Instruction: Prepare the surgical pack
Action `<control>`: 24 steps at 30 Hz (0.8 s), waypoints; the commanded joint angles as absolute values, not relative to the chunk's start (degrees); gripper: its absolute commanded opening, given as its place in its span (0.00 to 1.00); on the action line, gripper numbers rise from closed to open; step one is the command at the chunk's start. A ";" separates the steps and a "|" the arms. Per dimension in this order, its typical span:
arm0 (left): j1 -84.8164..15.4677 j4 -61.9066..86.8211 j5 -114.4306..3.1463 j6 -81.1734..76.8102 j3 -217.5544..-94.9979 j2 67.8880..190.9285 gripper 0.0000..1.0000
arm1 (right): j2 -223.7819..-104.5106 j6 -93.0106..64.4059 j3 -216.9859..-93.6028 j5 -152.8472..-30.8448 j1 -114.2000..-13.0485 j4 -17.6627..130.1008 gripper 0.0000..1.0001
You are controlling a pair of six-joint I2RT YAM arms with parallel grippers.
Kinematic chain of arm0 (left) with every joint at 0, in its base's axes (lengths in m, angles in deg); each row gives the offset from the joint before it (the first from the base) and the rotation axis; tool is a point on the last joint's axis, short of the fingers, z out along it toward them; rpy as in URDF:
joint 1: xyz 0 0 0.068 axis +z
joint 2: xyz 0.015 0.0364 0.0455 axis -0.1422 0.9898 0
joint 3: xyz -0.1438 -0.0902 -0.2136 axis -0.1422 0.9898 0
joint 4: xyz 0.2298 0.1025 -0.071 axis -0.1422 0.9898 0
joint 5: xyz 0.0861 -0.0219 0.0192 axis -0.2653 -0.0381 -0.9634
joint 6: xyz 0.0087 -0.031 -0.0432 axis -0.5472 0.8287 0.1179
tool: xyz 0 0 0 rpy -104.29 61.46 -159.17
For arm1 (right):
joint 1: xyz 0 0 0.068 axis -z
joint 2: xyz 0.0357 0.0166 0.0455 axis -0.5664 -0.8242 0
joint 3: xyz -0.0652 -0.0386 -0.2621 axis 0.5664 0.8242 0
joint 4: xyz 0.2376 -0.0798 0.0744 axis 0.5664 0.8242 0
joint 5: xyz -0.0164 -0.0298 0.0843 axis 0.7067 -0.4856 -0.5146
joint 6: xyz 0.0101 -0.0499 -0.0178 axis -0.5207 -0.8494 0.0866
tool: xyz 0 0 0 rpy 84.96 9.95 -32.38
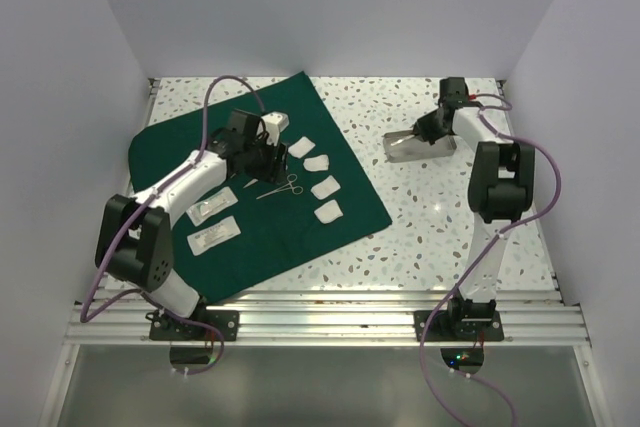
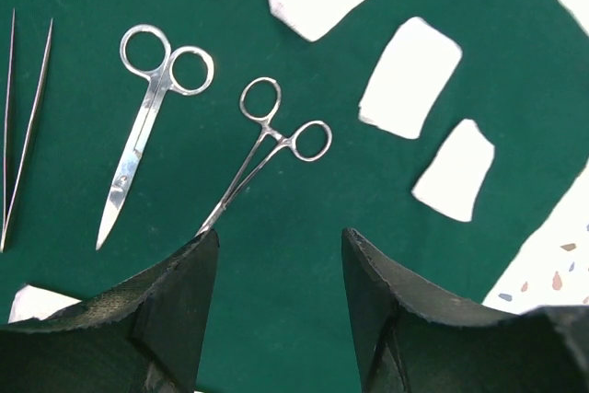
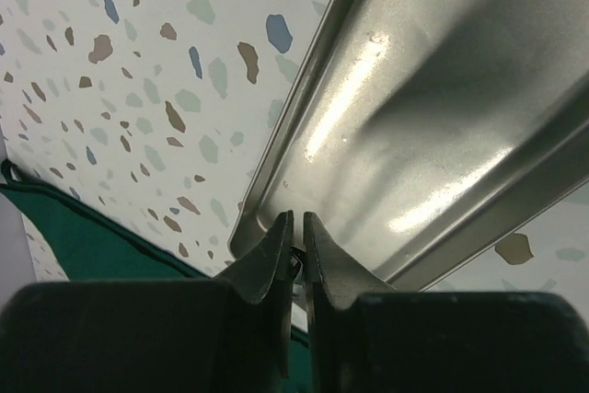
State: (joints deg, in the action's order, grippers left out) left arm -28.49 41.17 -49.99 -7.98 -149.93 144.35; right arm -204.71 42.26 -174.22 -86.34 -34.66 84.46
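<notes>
The dark green drape (image 1: 300, 237) lies flat on the left of the table. On it rest scissors (image 2: 147, 135), ring-handled forceps (image 2: 267, 149), thin tweezers (image 2: 23, 126) and several white gauze pads (image 2: 409, 75). Two white packets (image 1: 212, 205) lie nearer the front. My left gripper (image 2: 281, 236) hangs open just above the cloth, nothing between its fingers, and the forceps tip sits by its left fingertip. The shallow steel tray (image 1: 420, 147) sits on the bare table at the right. My right gripper (image 3: 297, 218) holds a thin metal instrument over the tray, its jaws almost together.
White walls enclose the terrazzo table on three sides. The drape's right corner (image 1: 385, 215) reaches toward the middle, with bare tabletop (image 1: 420, 237) between it and the right arm. An aluminium rail (image 1: 330, 317) runs along the front edge.
</notes>
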 commanded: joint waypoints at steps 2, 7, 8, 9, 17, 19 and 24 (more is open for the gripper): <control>-28.04 40.31 -52.74 -10.77 -152.13 146.20 0.60 | -205.85 43.04 -176.78 -84.38 -33.09 85.42 0.12; -28.13 40.40 -53.88 -11.65 -152.84 148.31 0.61 | -207.51 43.57 -178.61 -84.47 -32.74 86.82 0.39; -28.04 40.31 -53.97 -11.91 -153.19 148.74 0.61 | -207.52 43.31 -178.89 -84.73 -32.83 86.82 0.42; -28.04 40.14 -54.06 -12.09 -153.36 149.53 0.63 | -207.52 43.05 -179.15 -85.34 -32.83 87.43 0.46; -28.13 38.73 -54.93 -16.92 -155.03 155.33 0.60 | -202.00 27.33 -188.03 -84.47 -36.67 101.39 0.54; -28.13 38.91 -55.99 -17.89 -155.21 156.39 0.59 | -199.71 21.90 -186.90 -85.08 -38.88 102.64 0.54; -28.13 37.42 -56.61 -19.21 -154.77 158.94 0.52 | -191.37 13.44 -177.08 -87.01 -48.02 104.40 0.55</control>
State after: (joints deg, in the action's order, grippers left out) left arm -28.49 40.43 -55.46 -16.22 -153.16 157.99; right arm -199.01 22.50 -182.11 -85.40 -42.20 99.65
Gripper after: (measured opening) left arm 0.543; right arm 0.543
